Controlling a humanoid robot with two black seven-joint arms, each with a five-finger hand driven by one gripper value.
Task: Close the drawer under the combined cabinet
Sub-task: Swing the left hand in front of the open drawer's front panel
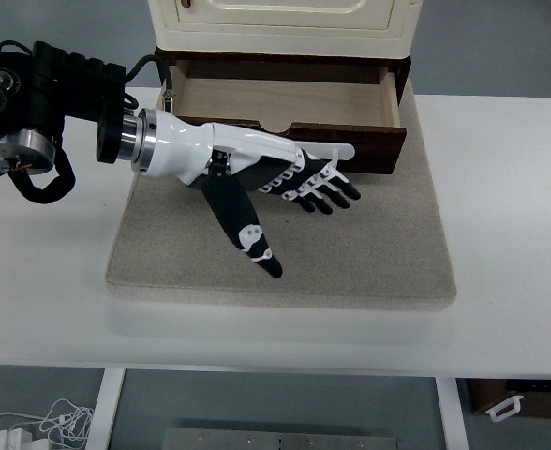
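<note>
A dark wooden drawer [285,98] stands pulled out from under the cream cabinet [285,23], its pale inside empty. Its dark front panel [374,148] faces me. My left hand [299,187] reaches in from the left, just in front of that panel, with fingers stretched flat and thumb pointing down toward me. The hand holds nothing. Whether its fingers touch the drawer front is unclear. The right arm does not show.
The cabinet and drawer sit on a beige mat [285,253] on a white table [510,234]. Cables [41,422] lie on the floor below the table's near edge, and a dark box [519,398] shows at bottom right.
</note>
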